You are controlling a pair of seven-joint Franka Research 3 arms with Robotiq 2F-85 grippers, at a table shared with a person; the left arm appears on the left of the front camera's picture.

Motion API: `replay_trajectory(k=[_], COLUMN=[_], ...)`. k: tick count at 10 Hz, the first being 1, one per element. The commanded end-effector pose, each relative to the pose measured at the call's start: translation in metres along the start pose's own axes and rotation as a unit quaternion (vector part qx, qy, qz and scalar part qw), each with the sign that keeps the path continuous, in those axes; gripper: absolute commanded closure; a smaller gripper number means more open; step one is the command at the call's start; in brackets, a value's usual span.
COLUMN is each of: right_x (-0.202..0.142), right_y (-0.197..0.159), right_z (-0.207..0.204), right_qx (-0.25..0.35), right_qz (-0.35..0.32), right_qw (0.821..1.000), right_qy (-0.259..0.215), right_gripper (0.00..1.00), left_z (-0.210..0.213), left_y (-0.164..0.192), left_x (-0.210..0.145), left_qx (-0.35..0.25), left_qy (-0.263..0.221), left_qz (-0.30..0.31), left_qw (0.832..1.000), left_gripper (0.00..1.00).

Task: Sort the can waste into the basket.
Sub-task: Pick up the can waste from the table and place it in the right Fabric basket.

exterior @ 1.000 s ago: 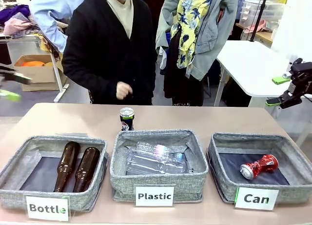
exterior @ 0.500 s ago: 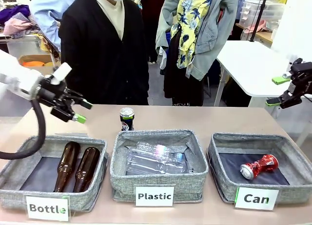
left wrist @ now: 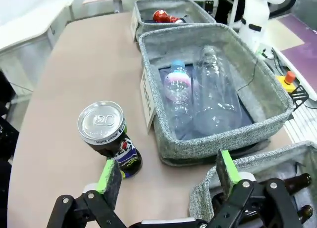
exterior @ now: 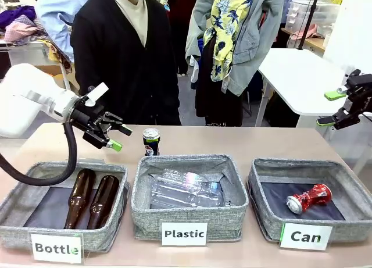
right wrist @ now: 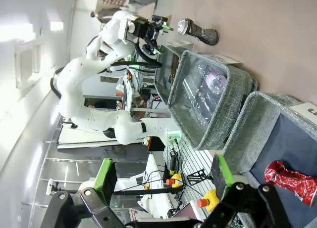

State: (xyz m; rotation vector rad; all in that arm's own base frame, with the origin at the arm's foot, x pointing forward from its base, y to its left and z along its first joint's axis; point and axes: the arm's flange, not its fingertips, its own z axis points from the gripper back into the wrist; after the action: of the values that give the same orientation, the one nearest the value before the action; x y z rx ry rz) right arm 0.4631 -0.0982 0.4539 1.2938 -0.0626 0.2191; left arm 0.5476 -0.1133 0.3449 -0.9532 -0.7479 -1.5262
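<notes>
Front view: the crushed red drink can with silver ends (exterior: 308, 198) lies on its side in the grey woven-fabric basket carded "Can" (exterior: 349, 228), long axis slanting, one silver end toward the near left; the black drink can with silver top and green-white print (exterior: 151, 142) stands upright on the table, just behind the grey basket marked "Plastic" (exterior: 232, 213); so I judge the job half done, one can left; the left gripper (exterior: 120, 137) hovers just left of the black can, fingers spread and empty; the right gripper (exterior: 330, 109) hangs off past the table's right edge, fingers apart, holding nothing.

Left wrist view: the black can (left wrist: 106, 136) has its axis vertical and its top up; it is near one green pad (left wrist: 110, 174), not between them.

Right wrist view: the right gripper (right wrist: 163, 172) is wide open; the red can (right wrist: 292, 178) rests in the "Can" basket (right wrist: 257, 119).
</notes>
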Motion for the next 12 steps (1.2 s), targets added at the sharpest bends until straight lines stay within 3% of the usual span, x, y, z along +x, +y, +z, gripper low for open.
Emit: replay_trajectory(k=[1, 3, 6, 8, 12], right_x=[0.0, 0.0, 0.0, 0.0, 0.0], right_y=[0.001, 0.001, 0.001, 0.001, 0.001], right_z=[0.004, 0.004, 0.004, 0.004, 0.004], right_qx=[0.0, 0.0, 0.0, 0.0, 0.0], right_qz=[0.008, 0.008, 0.008, 0.008, 0.008], right_qw=[1.0, 1.0, 1.0, 1.0, 1.0], right_qy=[0.006, 0.006, 0.006, 0.006, 0.006], right_gripper=[0.0, 0.0, 0.0, 0.0, 0.0], left_z=[-0.002, -0.007, -0.019, -0.03, -0.066], left_y=[-0.01, 0.014, 0.049, 0.057, 0.073], left_x=[-0.005, -0.006, -0.024, -0.029, -0.029], left_qx=[0.015, 0.008, 0.078, 0.082, 0.057], left_qy=[0.016, -0.005, -0.014, -0.028, -0.008], left_qz=[0.006, -0.001, 0.032, 0.022, 0.026], left_qw=[1.0, 1.0, 0.996, 0.996, 0.998], left_gripper=[0.0, 0.0, 0.0, 0.0, 0.0])
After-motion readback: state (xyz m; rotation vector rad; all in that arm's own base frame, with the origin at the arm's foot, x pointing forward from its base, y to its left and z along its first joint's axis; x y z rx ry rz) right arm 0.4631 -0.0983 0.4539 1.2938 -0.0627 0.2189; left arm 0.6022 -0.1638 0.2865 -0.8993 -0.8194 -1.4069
